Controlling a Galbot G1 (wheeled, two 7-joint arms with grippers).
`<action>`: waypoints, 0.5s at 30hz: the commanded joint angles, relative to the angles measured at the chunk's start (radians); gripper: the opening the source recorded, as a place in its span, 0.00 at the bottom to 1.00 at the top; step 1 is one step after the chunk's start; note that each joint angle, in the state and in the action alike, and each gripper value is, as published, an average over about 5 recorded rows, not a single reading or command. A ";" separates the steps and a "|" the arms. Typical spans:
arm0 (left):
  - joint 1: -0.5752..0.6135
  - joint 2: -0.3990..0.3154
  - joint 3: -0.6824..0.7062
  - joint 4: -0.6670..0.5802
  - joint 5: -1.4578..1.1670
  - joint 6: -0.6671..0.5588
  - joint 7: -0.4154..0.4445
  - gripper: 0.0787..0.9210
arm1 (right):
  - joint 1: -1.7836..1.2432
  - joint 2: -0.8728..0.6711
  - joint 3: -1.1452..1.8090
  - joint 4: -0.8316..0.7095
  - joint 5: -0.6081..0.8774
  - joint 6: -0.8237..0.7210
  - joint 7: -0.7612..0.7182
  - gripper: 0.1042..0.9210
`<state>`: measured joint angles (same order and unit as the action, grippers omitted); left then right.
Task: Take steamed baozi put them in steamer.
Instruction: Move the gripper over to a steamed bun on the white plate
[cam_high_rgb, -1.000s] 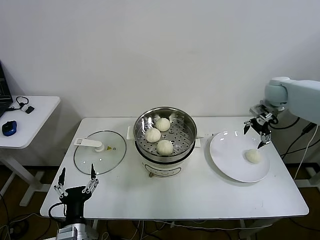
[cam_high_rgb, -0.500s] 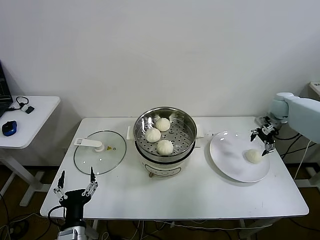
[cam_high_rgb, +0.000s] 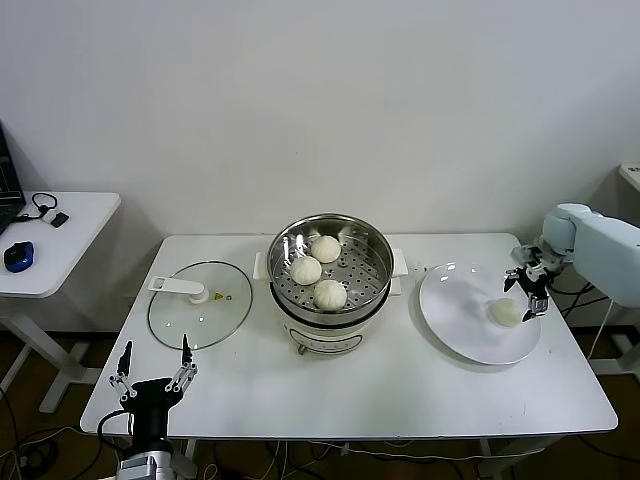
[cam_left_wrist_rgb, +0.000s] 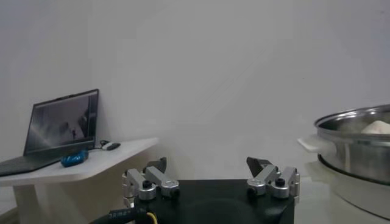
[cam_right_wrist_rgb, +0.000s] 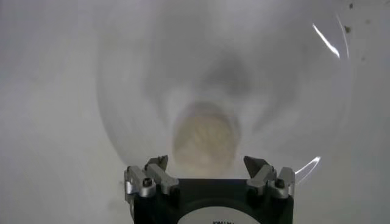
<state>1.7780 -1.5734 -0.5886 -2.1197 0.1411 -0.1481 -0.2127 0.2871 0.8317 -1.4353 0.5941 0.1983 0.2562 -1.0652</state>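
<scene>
Lying alone on the white plate (cam_high_rgb: 470, 320), toward its right side: one steamed baozi (cam_high_rgb: 505, 312), round and off-white. Sitting just beside and slightly above it, at the plate's right edge: right pincer (cam_high_rgb: 527, 283), fingers spread wide, gripping nothing. Not touching the bun as far as the head view shows. In the right wrist view, same bun (cam_right_wrist_rgb: 204, 139) showing just ahead of and between the two open fingertips of the right pincer (cam_right_wrist_rgb: 207, 165), plate rim (cam_right_wrist_rgb: 332, 45) curving around it.

Resting inside the steamer (cam_high_rgb: 330, 232), on its perforated tray: three more buns (cam_high_rgb: 307, 270), one toward the back, one left of centre, one at the front. Steamer standing at the middle of the white tabletop (cam_high_rgb: 400, 385), well apart from the plate on its right.

Lying flat on the tabletop to the left of the steamer: glass lid (cam_high_rgb: 200, 318) with white handle, near but not touching the pot.

Held high at the front left corner of the tabletop, well away from lid and steamer: left pincer (cam_high_rgb: 152, 367), fingers pointing up and spread apart, holding nothing. Left wrist view confirming open fingers of the left pincer (cam_left_wrist_rgb: 210, 173), with the steamer wall (cam_left_wrist_rgb: 359, 149) off to one side and a side desk (cam_left_wrist_rgb: 79, 164) carrying a laptop (cam_left_wrist_rgb: 61, 131) beyond.
</scene>
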 joint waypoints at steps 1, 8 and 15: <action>0.000 0.004 -0.005 0.003 -0.004 0.001 0.001 0.88 | -0.066 0.031 0.064 -0.069 -0.010 0.000 0.006 0.88; 0.000 0.003 -0.007 0.003 -0.006 0.001 0.000 0.88 | -0.061 0.034 0.058 -0.065 -0.018 -0.003 0.003 0.88; 0.000 0.002 -0.006 0.001 -0.007 0.001 -0.001 0.88 | -0.057 0.031 0.056 -0.058 -0.019 -0.005 0.001 0.88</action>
<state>1.7774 -1.5708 -0.5956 -2.1172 0.1341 -0.1478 -0.2131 0.2434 0.8578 -1.3934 0.5489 0.1829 0.2522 -1.0633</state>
